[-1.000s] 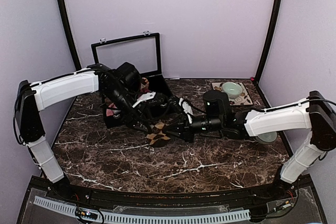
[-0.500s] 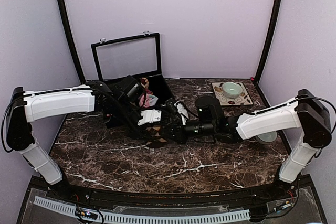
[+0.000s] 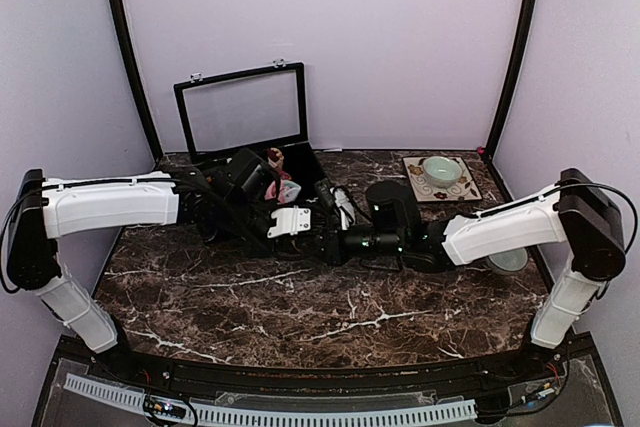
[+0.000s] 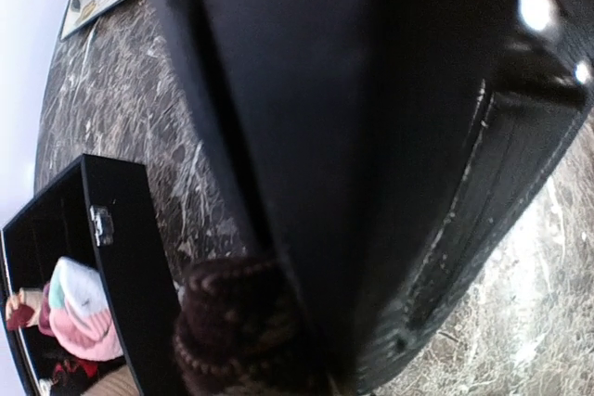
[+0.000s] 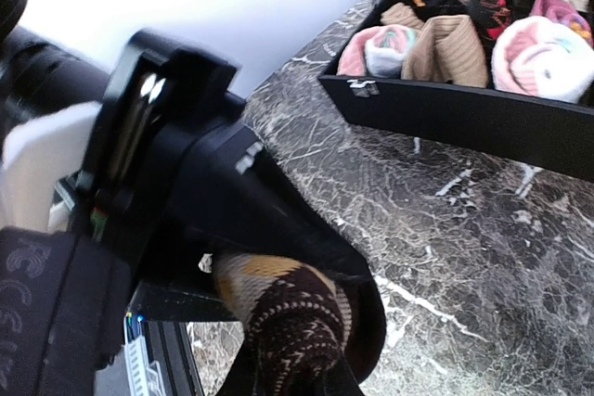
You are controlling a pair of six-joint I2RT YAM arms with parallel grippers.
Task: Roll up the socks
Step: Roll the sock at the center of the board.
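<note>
1. The brown sock [image 5: 288, 322] with its tan diamonds is near the middle of the table [image 3: 350, 317], just off the 6 o'clock wall of the black box [image 5: 464, 122]. From overhead I can't see it; the arms cover it.
2. My right pincer [image 5: 292, 373] is closed on it. The sock fills the narrow gap between the fingers at the bottom of the right wrist view.
3. My left pincer [image 3: 310, 235] comes in from 9 o'clock and meets the right one tip to tip. Its wrist view shows the sock's knit end against one dark finger, and it is open only a little, but I cannot tell whether it grips.
4. The pink sock [image 4: 79, 312] lies bundled inside the box among other bundles.
5. The lid [image 3: 240, 107] stands open at 12 o'clock, and a green bowl [image 3: 441, 169] sits on a mat at 2 o'clock.
</note>
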